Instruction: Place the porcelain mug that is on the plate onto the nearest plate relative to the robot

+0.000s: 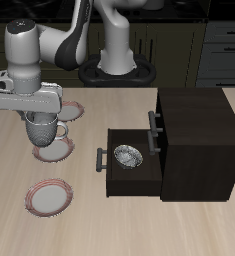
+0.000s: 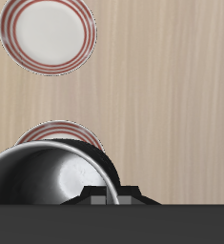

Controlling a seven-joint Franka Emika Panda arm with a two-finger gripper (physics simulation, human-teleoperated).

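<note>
Porcelain mug (image 1: 42,128) is up in your gripper (image 1: 41,118), hanging over the middle of the three plates (image 1: 55,151), and whether it's fully off that saucer is hard to call from the exterior view. I honestly can't tell how the fingers sit; the wrist view is mostly wooden table and plates, so I'm only guessing they're clamped on the rim. So the pickup part looks done, or close to it. What's left is the carry and the set-down: the nearest plate (image 1: 72,108) is the one farther back toward the robot base, partly hidden behind the arm. Third plate (image 1: 49,197) near the front edge isn't your target. Ignore the drawer cabinet (image 1: 189,130) with its little bowl (image 1: 126,155).
</note>
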